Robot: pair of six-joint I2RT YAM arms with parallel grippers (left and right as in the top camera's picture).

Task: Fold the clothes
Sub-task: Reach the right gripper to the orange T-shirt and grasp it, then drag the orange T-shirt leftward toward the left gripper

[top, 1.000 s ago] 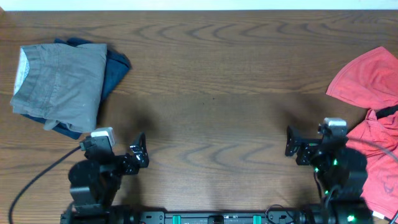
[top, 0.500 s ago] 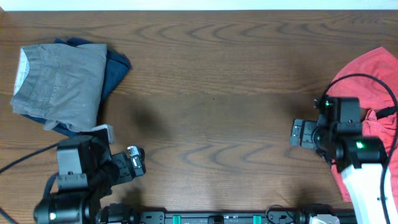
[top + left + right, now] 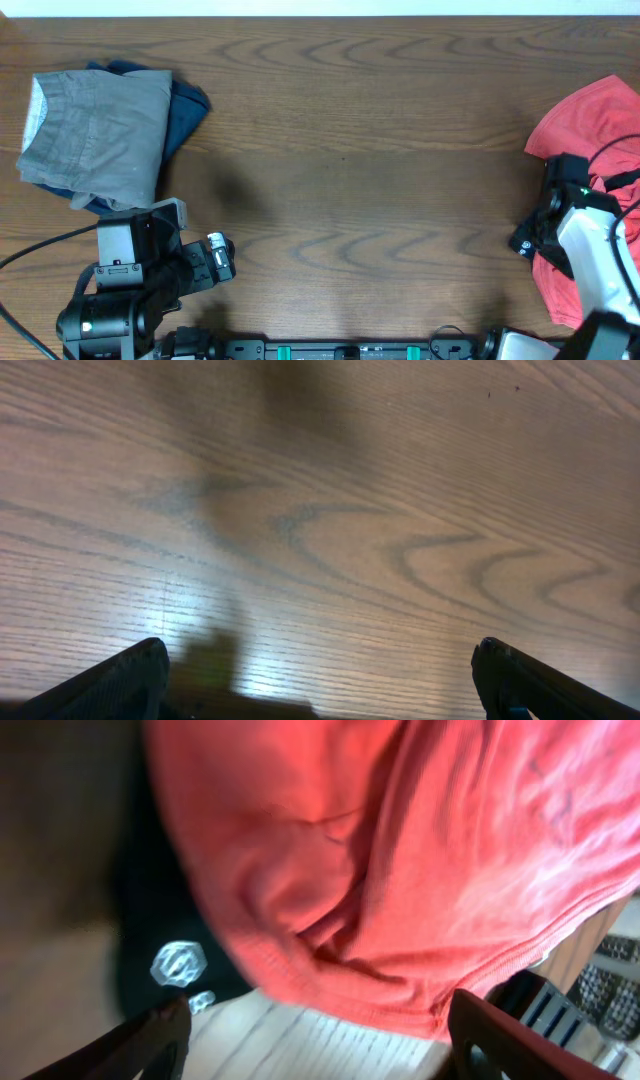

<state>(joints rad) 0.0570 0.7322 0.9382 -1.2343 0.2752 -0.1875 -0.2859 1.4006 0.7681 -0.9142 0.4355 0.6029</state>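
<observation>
Right gripper [image 3: 318,1020] was spread wide, I could see that plainly, its dark fingertips [image 3: 140,1045] sitting at the two bottom corners of the wrist view with nothing pinched between them. Filling that view just beyond the fingers was the coral-red T-shirt [image 3: 590,130], rumpled, a stitched hem running along its lower edge; whether the fingers touched the cloth I could not tell. From overhead the shirt lay heaped at the far right edge of the table [image 3: 350,150], the right arm hunched right up against it and a thin black cable [image 3: 612,178] looped across the fabric. It was too bunched for me to read any print on it. Over on my left, the left gripper [image 3: 320,665] was wide open too, high over bare wood near the front edge, holding nothing, its shadow smeared on the grain below. Well away from it, at the far left of the table, sat a folded grey garment [image 3: 95,130] resting on top of a dark blue garment [image 3: 188,100] that peeked out along its right side and lower corner. As for the surface, it was dark brown board with bold looping grain, glare bouncing off it in the left wrist view, and a pale strip ran along the far edge.
</observation>
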